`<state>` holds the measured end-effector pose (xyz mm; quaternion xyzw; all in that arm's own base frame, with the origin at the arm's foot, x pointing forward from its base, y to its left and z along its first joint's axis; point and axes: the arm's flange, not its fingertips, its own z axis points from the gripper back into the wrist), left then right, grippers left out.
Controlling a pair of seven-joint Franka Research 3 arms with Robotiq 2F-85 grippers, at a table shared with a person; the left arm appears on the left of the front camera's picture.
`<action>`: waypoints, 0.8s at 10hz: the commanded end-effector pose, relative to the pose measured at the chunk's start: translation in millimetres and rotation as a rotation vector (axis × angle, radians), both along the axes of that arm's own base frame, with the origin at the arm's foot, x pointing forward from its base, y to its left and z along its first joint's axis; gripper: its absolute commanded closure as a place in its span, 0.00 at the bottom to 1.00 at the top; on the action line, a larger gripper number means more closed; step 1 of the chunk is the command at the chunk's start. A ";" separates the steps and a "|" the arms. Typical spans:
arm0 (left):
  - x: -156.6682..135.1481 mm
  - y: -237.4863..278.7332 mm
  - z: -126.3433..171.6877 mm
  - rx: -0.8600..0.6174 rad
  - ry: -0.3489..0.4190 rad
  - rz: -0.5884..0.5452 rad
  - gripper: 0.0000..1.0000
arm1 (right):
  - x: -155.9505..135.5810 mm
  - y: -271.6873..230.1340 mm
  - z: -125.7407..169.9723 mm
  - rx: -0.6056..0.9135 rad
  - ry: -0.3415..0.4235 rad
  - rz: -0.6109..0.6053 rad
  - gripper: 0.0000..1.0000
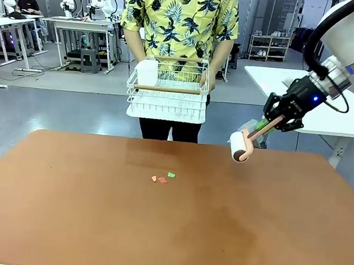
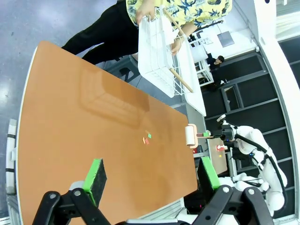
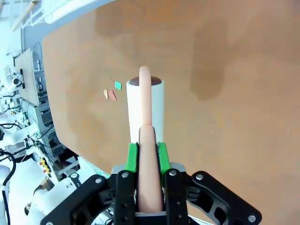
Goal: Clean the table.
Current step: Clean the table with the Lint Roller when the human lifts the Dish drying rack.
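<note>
The reddish-brown table (image 1: 94, 224) carries a few small paper scraps (image 1: 162, 178), orange and green, near its middle. My right gripper (image 1: 271, 123) hangs above the table's far right edge, shut on the pink handle of a lint roller (image 1: 240, 145) whose white roll points down and left. In the right wrist view the lint roller (image 3: 145, 108) sticks out between the green pads (image 3: 133, 157), with the scraps (image 3: 112, 91) to its left. My left gripper (image 2: 152, 176) stands open high over the table (image 2: 70, 122), nothing between its pads; the scraps (image 2: 146, 138) and lint roller (image 2: 191, 136) lie beyond.
A person stands at the far side holding a white wire dish rack (image 1: 168, 88) with a wooden handle, just past the table's far edge. A white-topped table (image 1: 328, 102) stands behind my right arm.
</note>
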<state>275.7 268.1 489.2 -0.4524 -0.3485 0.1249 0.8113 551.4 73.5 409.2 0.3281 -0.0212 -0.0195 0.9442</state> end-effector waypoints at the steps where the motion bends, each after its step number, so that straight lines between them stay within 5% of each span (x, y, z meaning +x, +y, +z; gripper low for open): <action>1: -2.3 1.6 0.9 0.001 -0.016 -0.004 0.00 | 17.1 9.7 -25.6 0.058 0.002 0.025 0.79; 8: -2.3 1.6 0.9 0.001 -0.016 -0.004 0.00 | 36.6 47.2 -105.9 0.209 -0.003 0.028 0.79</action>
